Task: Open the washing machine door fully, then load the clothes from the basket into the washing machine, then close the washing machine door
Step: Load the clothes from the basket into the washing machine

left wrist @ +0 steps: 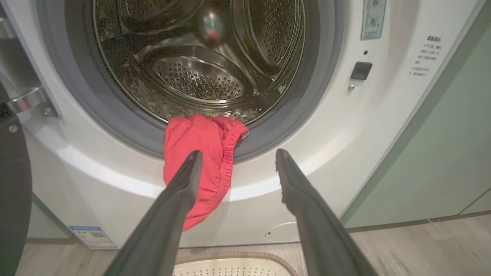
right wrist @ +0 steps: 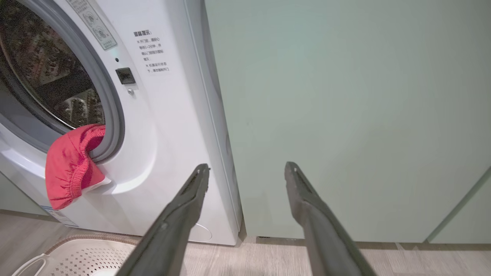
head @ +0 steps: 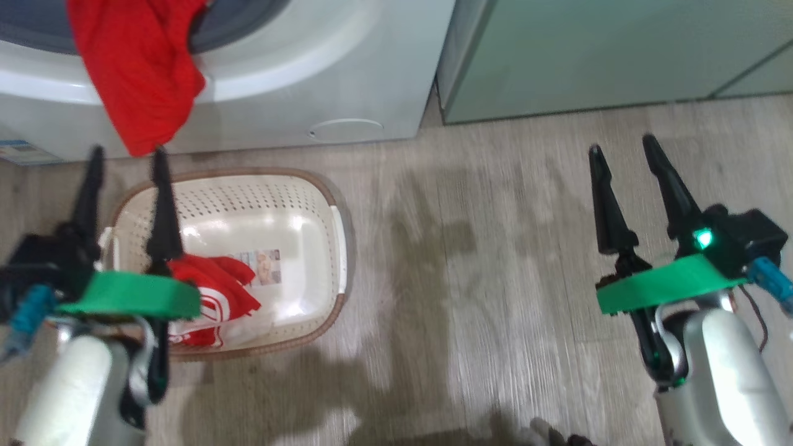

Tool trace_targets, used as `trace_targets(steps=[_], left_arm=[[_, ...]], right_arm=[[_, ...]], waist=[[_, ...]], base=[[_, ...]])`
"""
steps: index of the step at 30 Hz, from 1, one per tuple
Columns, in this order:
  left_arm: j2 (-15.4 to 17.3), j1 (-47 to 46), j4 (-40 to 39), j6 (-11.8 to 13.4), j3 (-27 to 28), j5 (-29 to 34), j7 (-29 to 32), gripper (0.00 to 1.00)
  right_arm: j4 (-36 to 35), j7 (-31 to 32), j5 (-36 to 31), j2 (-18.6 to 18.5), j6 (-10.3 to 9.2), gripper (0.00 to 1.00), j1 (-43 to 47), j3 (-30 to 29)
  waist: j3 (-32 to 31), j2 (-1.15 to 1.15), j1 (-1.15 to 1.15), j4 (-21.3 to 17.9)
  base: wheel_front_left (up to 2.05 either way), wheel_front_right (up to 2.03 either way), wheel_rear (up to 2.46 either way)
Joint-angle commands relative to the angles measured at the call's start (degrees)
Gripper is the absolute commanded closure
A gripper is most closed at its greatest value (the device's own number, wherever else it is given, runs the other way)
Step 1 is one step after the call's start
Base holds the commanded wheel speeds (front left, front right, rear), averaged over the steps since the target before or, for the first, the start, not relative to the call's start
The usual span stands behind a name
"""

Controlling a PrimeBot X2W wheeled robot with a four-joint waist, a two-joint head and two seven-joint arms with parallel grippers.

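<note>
The washing machine [left wrist: 345, 126] stands open, its steel drum [left wrist: 199, 73] bare inside. One red garment [left wrist: 191, 134] hangs out over the grey gasket and down the white front; it also shows in the head view as the red garment [head: 136, 74]. The second red garment [head: 210, 297], white-striped, lies in the cream basket [head: 297, 198] on the floor below. My left gripper [head: 128, 155] is open and empty above the basket, pointing at the hanging garment without touching it. My right gripper [head: 622, 144] is open and empty over the floor to the right. The door's black rim [left wrist: 11, 184] shows at the far left.
Pale green cabinets [right wrist: 345, 115] stand directly right of the machine. Wood-look floor [head: 471, 279] stretches between basket and right arm. A round filter cap [left wrist: 282, 232] and a blue sticker [left wrist: 92, 235] sit low on the machine's front.
</note>
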Motion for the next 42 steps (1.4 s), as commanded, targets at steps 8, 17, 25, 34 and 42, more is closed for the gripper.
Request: trace_targets(steps=[8, 17, 25, 34, 42], left_arm=[[-0.81, 4.15, -1.12, 0.48, 0.06, 0.00, -0.48, 0.00], [-0.72, 5.93, -0.85, 0.85, -0.21, -0.15, -0.42, 0.00], [-0.55, 4.95, 0.29, 0.50, -0.63, -0.29, -0.29, 0.00], [-0.06, 4.15, 0.40, 1.05, -0.82, 0.13, 0.08, 0.00], [0.48, 1.03, 1.32, 0.12, -0.94, -0.71, 1.74, 0.00]], right_arm=[[-2.52, 2.07, -0.97, 0.00, 0.00, 0.00, 4.86, -0.07], [-3.16, 2.82, -0.52, 0.00, 0.00, 0.00, 6.05, 0.44], [-3.37, 2.86, -0.45, 0.00, 0.00, 0.00, 5.52, 1.22], [-3.16, 2.50, -0.08, 0.00, 0.00, 0.00, 4.92, 1.37], [-3.80, 2.06, 0.24, 0.00, 0.00, 0.00, 4.00, 1.16]], waist=[[-5.28, -0.01, 0.01, 1.62], [-6.76, -0.01, 0.01, 1.65], [-6.54, -0.01, 0.01, 1.53], [-5.71, -0.01, 0.01, 1.37], [-3.51, -0.01, 0.01, 1.44]], base=[[0.00, 0.00, 0.00], [0.00, 0.00, 0.00], [0.00, 0.00, 0.00], [0.00, 0.00, 0.00], [0.00, 0.00, 0.00]])
